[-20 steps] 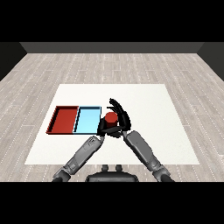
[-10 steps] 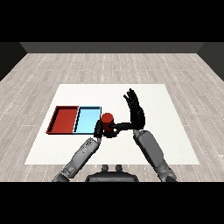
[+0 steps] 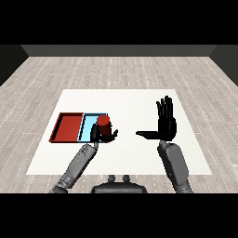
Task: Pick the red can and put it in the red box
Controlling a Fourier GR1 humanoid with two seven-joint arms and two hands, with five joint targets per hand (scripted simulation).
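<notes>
Left hand point(image 3: 103, 135) is wrapped around the red can point(image 3: 103, 124), upright over the light blue tray's point(image 3: 88, 123) right edge. The red tray point(image 3: 69, 126) lies just left. Right hand point(image 3: 165, 125) is released, fingers straight, well apart on the right.

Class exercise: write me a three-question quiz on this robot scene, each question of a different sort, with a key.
1. True or false: the right hand holds the can.
2. Which tray is the can over or in front of? A) red tray B) blue tray
3. Fill in: the red tray lies to the ___ of the blue one in the picture.

Key: 1 false, the left hand curls round it; the right is open, apart. 2 B. 3 left.
</notes>
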